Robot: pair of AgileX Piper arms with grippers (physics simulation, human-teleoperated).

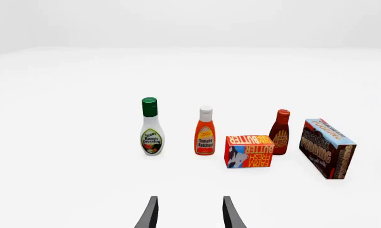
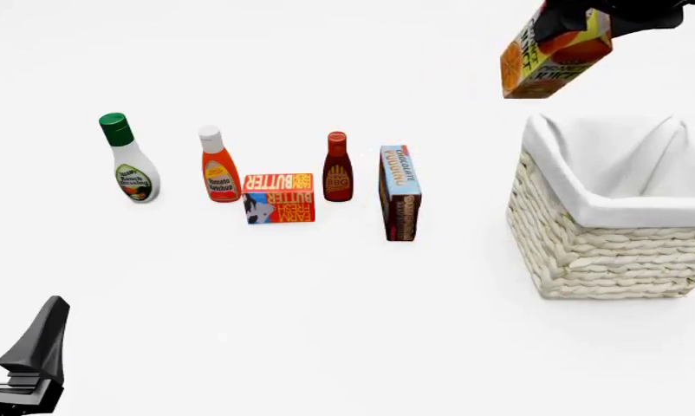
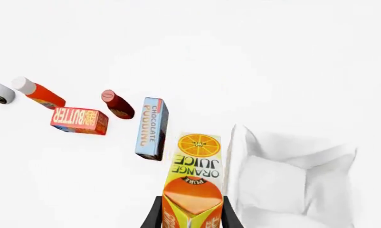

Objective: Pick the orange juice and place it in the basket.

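Because the orange juice [image 3: 194, 178] must drop into the basket [image 2: 590, 243], my right jaws clamp it high above the rim, left jaws idle and parted.

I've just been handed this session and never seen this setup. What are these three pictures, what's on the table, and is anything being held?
Two robot arms work at a white table in a simulator. The front view looks down from behind them; each wrist view looks along one arm's fingers. The right gripper is shut on the orange juice, lifted and tilted higher than the basket but still left of its opening. The left gripper is open and holds nothing. Standing in a row are ranch dressing, ketchup, a butter box, BBQ sauce and a chocolate pudding box.
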